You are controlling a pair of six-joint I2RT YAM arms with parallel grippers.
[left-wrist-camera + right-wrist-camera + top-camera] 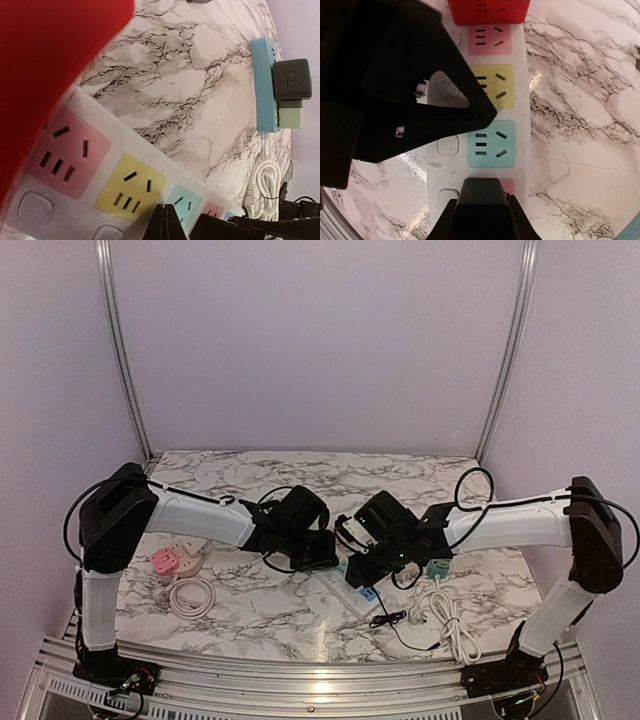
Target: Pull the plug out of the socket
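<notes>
Near the bench's (250, 615) middle, left gripper (322, 550) is sitting over the yellow and cyan sockets of the power strip (521, 115); I cannot tell its grip.

Bright, even light; glare on the marble table (580, 165); close foregrounds blurred.

Lab test cell: aluminium rails (122, 350), plain lilac walls (320, 340).

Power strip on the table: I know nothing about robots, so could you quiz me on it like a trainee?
1. True or false: the yellow socket on the strip has a plug in it.
2. Which socket sits between the pink socket and the cyan socket? A yellow, B green, C black.
3. Fill in: the coiled cable is ___.
Key: 1 false; 2 A; 3 white.
</notes>
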